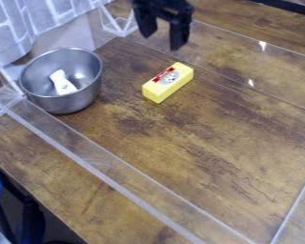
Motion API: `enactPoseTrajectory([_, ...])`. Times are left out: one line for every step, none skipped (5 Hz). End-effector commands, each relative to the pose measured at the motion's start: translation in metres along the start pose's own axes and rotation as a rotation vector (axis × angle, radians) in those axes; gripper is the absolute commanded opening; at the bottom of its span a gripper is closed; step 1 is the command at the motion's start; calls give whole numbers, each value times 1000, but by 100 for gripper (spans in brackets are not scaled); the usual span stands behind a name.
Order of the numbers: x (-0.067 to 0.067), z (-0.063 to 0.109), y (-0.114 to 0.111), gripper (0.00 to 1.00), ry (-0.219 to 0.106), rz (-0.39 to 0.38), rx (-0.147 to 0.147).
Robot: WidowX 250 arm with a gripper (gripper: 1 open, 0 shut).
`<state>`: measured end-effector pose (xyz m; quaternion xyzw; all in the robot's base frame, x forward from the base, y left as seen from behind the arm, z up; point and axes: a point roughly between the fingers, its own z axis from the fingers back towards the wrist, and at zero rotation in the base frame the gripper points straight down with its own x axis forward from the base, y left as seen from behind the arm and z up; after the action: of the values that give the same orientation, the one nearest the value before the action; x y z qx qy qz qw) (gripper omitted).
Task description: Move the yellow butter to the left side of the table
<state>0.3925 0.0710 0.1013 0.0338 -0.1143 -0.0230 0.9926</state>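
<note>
The yellow butter [168, 82] is a small yellow block with a red-and-white label. It lies on the wooden table [206, 152] a little left of the middle, right of the bowl. My gripper [160, 36] hangs above and behind it near the top edge of the picture. Its dark fingers [178, 34] stand apart, open, with nothing between them and a clear gap down to the butter.
A metal bowl [60, 79] with a white object inside stands at the left. A low clear plastic rim [104, 172] runs around the table. A clear plastic stand [111, 19] and a checked cloth [22, 29] sit at the back left.
</note>
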Motion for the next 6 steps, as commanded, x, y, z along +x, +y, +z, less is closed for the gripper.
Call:
enactPoseTrajectory([0,14,8,100,-46,17,7])
enactPoseTrajectory([6,2,11,100,-44,11,3])
enactPoseTrajectory([5,23,14,100,-61,8,12])
enactPoseTrajectory([11,15,14,100,-70,3,4])
enactPoseTrajectory([16,7,14,100,-79,-3,-1])
enactPoseTrajectory([19,-4,15,100,-76,-5,-5])
